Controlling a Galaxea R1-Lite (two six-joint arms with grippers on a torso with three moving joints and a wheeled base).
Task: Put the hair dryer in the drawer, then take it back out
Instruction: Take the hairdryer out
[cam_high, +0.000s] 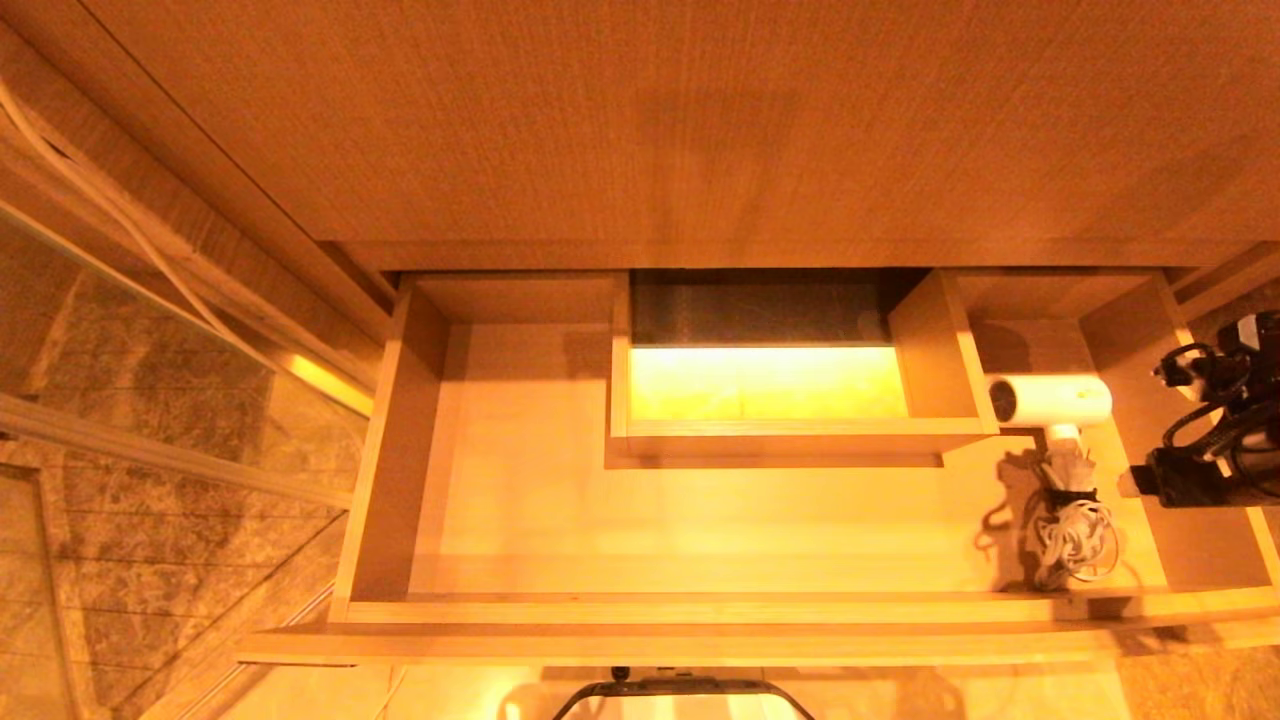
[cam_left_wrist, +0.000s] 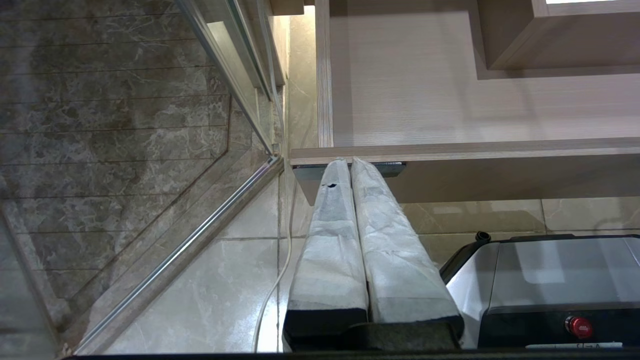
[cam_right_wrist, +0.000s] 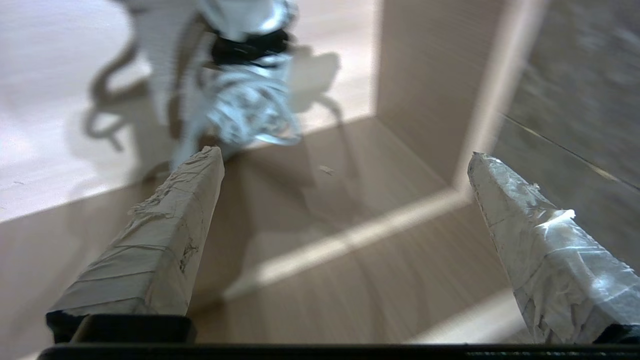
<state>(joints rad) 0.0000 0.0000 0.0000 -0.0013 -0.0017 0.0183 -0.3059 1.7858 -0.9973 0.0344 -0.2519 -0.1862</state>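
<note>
Hair dryer (cam_high: 1050, 400) lying in the drawer (cam_high: 700, 610) — right gripper (cam_right_wrist: 345, 160) spread wide, empty.
Probably light, smooth, rigid — best pinched across the barrel, not the floppy cord bundle (cam_high: 1075, 530).

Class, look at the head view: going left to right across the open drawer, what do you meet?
Drawer's left wall → boxed cut-out → hair dryer with its bundled cord → right gripper's arm.

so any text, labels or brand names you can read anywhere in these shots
No text can be read in any view.
A white strip with dark handwriting sits on the robot base below the red button, too small and cut off to read.
The hair dryer and the drawer show no marking.
</note>
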